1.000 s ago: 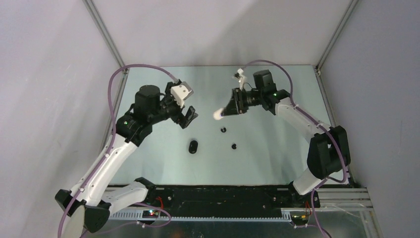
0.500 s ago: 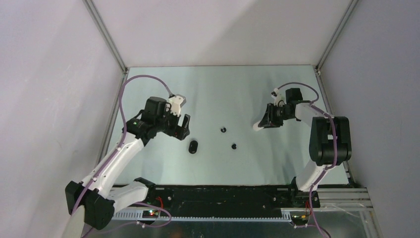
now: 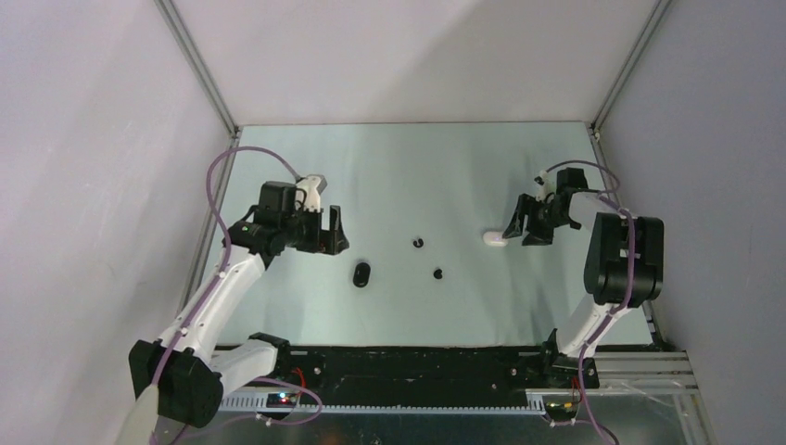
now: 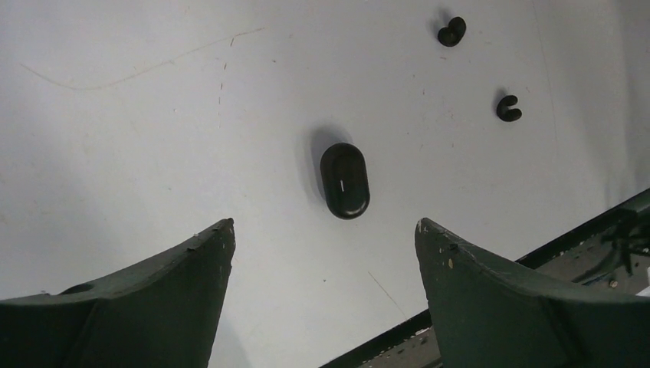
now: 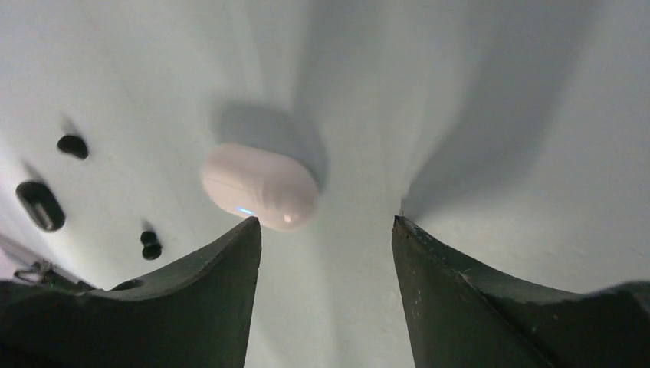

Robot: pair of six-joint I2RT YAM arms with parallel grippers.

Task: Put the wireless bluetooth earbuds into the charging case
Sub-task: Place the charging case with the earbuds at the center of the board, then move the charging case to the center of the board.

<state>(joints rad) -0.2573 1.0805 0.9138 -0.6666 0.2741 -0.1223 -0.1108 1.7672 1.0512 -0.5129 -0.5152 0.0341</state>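
The charging case (image 3: 361, 273) lies shut, two black earbuds (image 3: 418, 243) loose to its right. Left of it the left gripper (image 3: 331, 241) hovers, jaws spread — an approach, I judge; next it needs lowering. Far right, the right gripper (image 3: 521, 235) stands spread beside a white case (image 3: 494, 239).

closed black case (image 4: 345, 180), two earbuds (image 4: 452, 31) nearby

The top external camera looks steeply down from above and behind the arm bases (image 3: 269, 350), holding the whole table (image 3: 417, 167) with the black charging case (image 3: 361, 273) near its middle. The left wrist camera faces down close above that case; the right wrist camera sits very near a white case (image 5: 259, 186) well right of it. All three share the black case and two black earbuds (image 4: 508, 108) near it.
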